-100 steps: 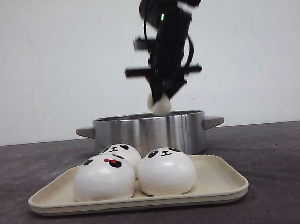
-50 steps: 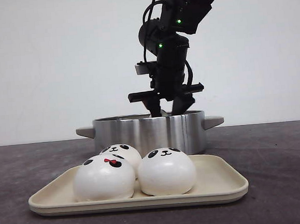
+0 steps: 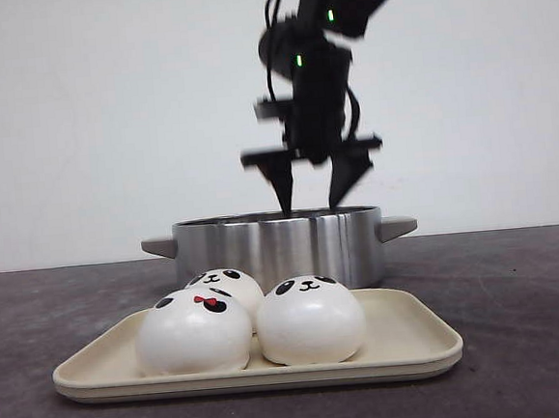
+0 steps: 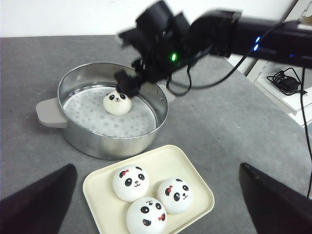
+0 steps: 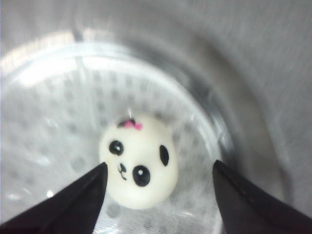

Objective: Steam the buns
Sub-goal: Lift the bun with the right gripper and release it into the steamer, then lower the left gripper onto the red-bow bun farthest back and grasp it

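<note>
Right hand [image 3: 311,185] hangs fingers-down over the steamer pot [image 3: 278,249], fingers apart above one bun [image 5: 140,167].

One bun [image 4: 117,102] in steamer, three buns [image 3: 245,320] on tray

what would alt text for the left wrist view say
A black right gripper hangs open over a round steel steamer pot holding one white panda bun; three more panda buns sit on a cream tray nearby.

steamer pot [image 3: 278,250]: brushed shiny metal | buns [image 3: 310,320]: glossy, smooth | tray [image 3: 406,339]: matt cream plastic | table [image 3: 518,287]: dull grey
</note>
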